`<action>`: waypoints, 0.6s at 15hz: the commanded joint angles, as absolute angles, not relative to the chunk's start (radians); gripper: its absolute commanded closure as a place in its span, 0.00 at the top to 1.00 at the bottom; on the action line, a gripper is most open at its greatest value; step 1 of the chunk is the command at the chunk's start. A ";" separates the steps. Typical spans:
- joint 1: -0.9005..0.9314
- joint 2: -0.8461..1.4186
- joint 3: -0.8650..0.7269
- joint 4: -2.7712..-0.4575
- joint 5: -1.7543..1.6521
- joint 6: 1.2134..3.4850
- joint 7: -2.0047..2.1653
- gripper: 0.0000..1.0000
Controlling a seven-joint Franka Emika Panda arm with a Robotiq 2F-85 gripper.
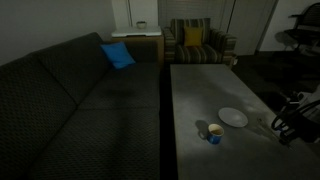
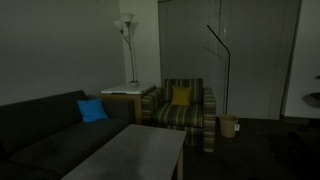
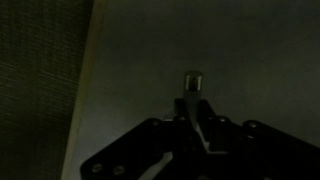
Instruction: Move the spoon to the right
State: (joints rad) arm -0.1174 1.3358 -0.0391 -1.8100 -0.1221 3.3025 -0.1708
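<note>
My gripper hangs off the table past the white plate, presumably staged for approach. I cannot tell whether it is clenched. The spoon is probably the pale sliver beside the white plate.

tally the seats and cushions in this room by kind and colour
dark fabric sofa: 1
striped upholstered armchair: 1
bright blue square cushion: 1
yellow square cushion: 1
black chair: 1
total: 5

Sofa: dark, fine speckled weave. Sofa cushion: bright blue. Armchair: green-beige stripes, with a yellow cushion. Table: grey. Plate: white. Cup: blue.
</note>
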 commanded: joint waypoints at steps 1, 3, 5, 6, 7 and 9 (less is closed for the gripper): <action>-0.079 1.362 -0.081 -1.739 -0.097 3.279 -0.121 0.04; -0.091 1.393 -0.085 -1.671 -0.106 3.270 -0.116 0.04; -0.114 1.422 -0.079 -1.596 -0.121 3.245 -0.129 0.04; -0.147 1.444 -0.059 -1.545 -0.140 3.215 -0.150 0.04; -0.159 1.465 -0.054 -1.497 -0.148 3.183 -0.159 0.04; -0.234 1.511 0.007 -1.386 -0.196 3.097 -0.232 0.04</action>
State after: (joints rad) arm -0.1309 1.4323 -0.0680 -1.5533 -0.1384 3.2012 -0.1411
